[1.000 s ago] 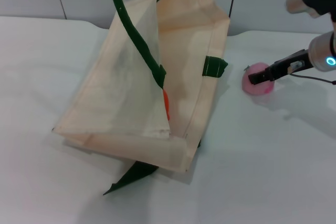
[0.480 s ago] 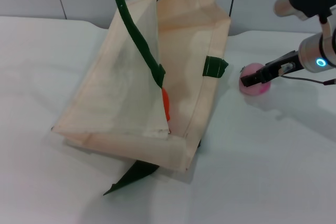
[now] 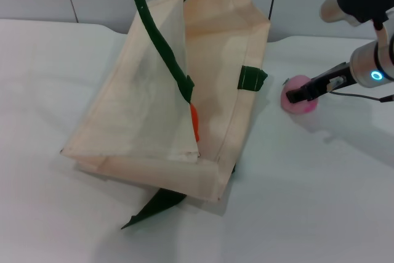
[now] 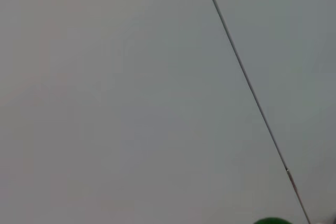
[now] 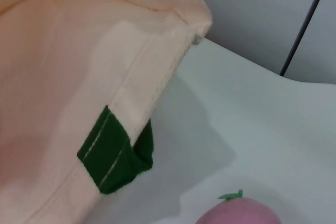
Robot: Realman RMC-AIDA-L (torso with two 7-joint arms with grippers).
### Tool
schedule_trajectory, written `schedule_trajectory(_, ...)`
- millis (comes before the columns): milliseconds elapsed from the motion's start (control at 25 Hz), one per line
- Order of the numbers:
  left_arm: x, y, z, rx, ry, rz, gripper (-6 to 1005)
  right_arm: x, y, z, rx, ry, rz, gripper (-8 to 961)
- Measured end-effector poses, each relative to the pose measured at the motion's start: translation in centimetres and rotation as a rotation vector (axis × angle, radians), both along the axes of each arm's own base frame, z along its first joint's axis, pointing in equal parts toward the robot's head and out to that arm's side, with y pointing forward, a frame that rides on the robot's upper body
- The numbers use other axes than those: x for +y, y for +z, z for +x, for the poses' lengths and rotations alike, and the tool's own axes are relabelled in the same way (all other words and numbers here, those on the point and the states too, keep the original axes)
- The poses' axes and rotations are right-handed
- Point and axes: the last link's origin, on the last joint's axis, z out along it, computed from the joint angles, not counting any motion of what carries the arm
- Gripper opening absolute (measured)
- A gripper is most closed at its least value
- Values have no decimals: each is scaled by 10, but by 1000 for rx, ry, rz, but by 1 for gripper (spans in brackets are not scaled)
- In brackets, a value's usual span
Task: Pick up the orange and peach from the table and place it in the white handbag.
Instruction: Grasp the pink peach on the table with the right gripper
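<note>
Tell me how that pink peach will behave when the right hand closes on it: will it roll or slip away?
The peach is round and sits loose on the smooth white table, so a glancing touch from the right hand would probably roll it. Its surface looks smooth, so it may slip. It looks small and probably light.

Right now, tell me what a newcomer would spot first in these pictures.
The white handbag dominates the middle of the table, its mouth held open by a green handle that runs up out of view. A sliver of the orange shows inside it. To the bag's right, the right gripper is at the pink peach on the table; the left gripper is out of view.
</note>
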Motion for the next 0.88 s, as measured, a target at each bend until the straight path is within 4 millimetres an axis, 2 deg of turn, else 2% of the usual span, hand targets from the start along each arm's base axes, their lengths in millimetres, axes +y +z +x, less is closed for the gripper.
schedule_trajectory(400, 0, 0, -3, 2, 7, 0, 183, -2, 0, 4, -8, -3, -2, 554)
schedule_trajectory(880, 0, 0, -7, 13, 20, 1, 192, 4, 6, -4, 12, 15, 24, 507)
